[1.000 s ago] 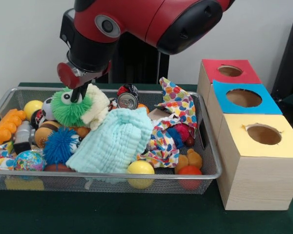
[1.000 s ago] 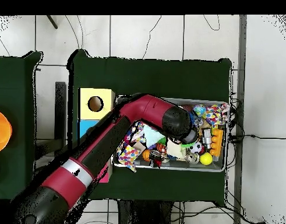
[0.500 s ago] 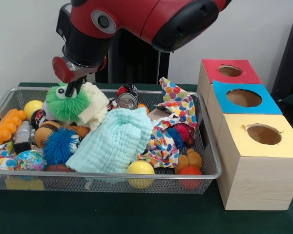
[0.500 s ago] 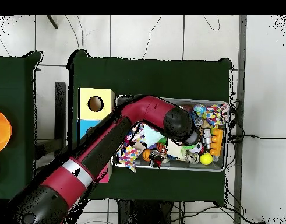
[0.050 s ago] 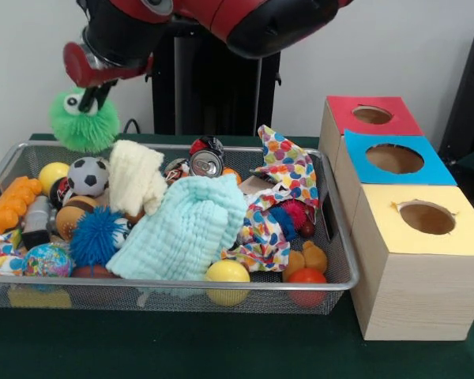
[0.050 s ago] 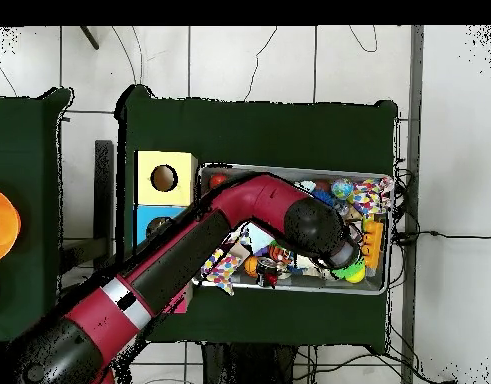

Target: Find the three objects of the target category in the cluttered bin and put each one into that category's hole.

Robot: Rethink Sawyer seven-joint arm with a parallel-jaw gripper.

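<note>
My gripper (image 5: 87, 101) is shut on a green spiky ball with googly eyes (image 5: 83, 124). It holds the ball in the air above the far left corner of the wire basket (image 5: 174, 282). In the overhead view the red arm (image 6: 239, 215) covers the gripper, and only a bit of the green ball (image 6: 347, 268) shows at its end. Three boxes with holes stand in a row to the basket's right: red (image 5: 371, 115), blue (image 5: 395, 159) and yellow (image 5: 426, 218). A blue spiky ball (image 5: 95, 234) and a red spiky ball (image 5: 297, 213) lie in the basket.
The basket also holds a mint cloth (image 5: 186, 229), a cream cloth (image 5: 137, 175), a polka-dot cloth (image 5: 288, 170), a soccer ball (image 5: 88, 175), a can (image 5: 207, 158), a yellow ball (image 5: 227, 272) and an orange toy (image 5: 12, 204). A green cloth covers the table.
The gripper has risen up and to the left with the green spiky ball, lifting it clear of the basket. The soccer ball and cream cloth beneath it now show.
</note>
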